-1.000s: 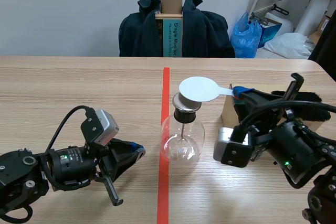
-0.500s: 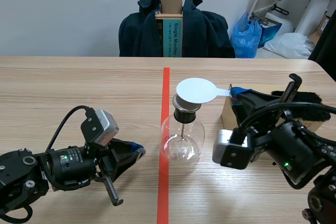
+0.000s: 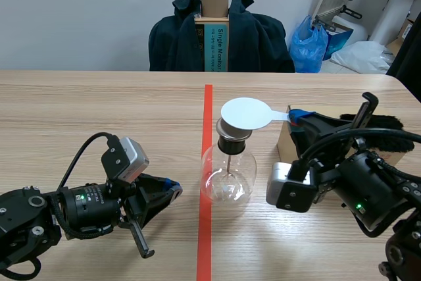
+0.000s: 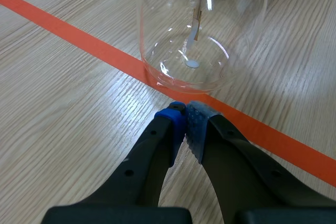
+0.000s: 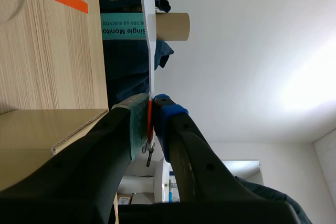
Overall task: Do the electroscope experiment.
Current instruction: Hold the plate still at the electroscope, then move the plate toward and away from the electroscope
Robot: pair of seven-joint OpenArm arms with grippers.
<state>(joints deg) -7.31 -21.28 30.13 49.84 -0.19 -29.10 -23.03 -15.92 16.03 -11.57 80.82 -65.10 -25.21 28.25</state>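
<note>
Paddle (image 3: 246,112) pinched in right hand (image 3: 298,116).

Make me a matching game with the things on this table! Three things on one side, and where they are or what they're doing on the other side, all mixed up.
Things:
1. glass flask
2. white paddle
3. left gripper

States:
A. shut on nothing
B. standing on the orange-red tape line
C. pinched in the right gripper, its round end over the flask's top

Pairs: 1-B, 2-C, 3-A
</note>
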